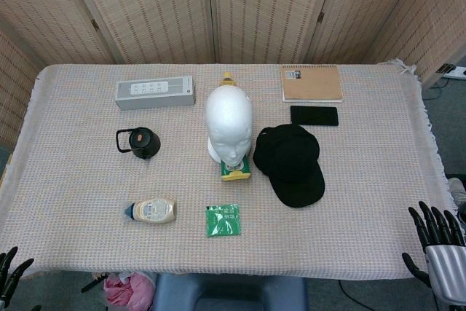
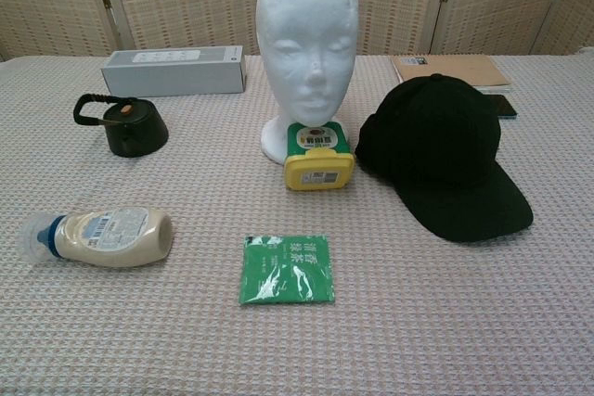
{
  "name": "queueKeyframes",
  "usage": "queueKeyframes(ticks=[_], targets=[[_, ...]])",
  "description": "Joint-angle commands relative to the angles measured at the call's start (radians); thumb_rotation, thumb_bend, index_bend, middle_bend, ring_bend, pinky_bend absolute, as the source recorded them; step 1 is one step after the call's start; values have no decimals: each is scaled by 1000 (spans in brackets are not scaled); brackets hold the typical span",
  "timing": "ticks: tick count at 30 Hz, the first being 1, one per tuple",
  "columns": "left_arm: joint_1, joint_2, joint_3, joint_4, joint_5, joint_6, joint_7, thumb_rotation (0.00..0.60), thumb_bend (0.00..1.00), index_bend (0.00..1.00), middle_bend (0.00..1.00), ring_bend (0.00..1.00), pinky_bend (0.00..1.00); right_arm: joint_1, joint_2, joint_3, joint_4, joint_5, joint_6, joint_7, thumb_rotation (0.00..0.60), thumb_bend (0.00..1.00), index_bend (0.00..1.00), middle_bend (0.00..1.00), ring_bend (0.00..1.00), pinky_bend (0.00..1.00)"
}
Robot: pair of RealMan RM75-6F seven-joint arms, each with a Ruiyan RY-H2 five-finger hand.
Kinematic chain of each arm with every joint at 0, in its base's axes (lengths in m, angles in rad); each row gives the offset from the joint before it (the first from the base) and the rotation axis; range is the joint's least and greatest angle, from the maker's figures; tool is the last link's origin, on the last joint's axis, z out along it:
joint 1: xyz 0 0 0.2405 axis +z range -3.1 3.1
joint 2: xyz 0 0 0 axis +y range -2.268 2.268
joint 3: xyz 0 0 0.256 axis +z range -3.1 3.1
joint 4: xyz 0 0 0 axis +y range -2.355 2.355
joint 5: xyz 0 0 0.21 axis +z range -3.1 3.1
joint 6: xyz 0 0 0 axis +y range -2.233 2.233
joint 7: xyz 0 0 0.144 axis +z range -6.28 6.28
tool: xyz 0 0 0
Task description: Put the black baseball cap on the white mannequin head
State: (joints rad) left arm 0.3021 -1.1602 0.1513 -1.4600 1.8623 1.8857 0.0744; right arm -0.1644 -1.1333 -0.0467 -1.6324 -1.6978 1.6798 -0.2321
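The black baseball cap lies flat on the tablecloth, brim toward the front, just right of the white mannequin head. That head stands upright at the table's centre, facing forward. My right hand hangs beyond the front right corner of the table, fingers spread and holding nothing. Only the fingertips of my left hand show at the bottom left corner, apart and empty. Neither hand appears in the chest view.
A yellow container sits against the head's base. Around it lie a green packet, a squeeze bottle, a black teapot with handle, a grey box, a notebook and a phone.
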Motion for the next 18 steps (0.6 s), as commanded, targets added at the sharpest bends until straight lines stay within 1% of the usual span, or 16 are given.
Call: queueKeyframes(ticks=[1, 9, 12, 14, 18], targets=[[0, 0, 0, 1, -1, 0, 0, 600, 73, 198, 38, 41, 136, 0, 0, 0, 0, -1, 1, 0, 600, 180, 0, 5, 0, 0], [3, -3, 1, 3, 7, 8, 3, 600, 73, 198, 38, 41, 136, 0, -5, -7, 12, -22, 7, 2, 600, 181, 0, 5, 0, 0], [3, 0, 1, 1, 0, 5, -3, 600, 73, 198, 38, 41, 136, 5, -19, -9, 29, -46, 13, 10, 600, 182, 0, 29, 0, 0], [6, 5, 2, 0, 1, 17, -23, 600, 73, 198, 38, 41, 136, 16, -50, -5, 84, -79, 21, 2, 600, 185, 0, 63, 11, 0], [16, 17, -1, 2, 1, 57, -71, 600, 73, 198, 38, 41, 136, 42, -141, -3, 261, -149, 34, -34, 600, 186, 2, 121, 38, 0]])
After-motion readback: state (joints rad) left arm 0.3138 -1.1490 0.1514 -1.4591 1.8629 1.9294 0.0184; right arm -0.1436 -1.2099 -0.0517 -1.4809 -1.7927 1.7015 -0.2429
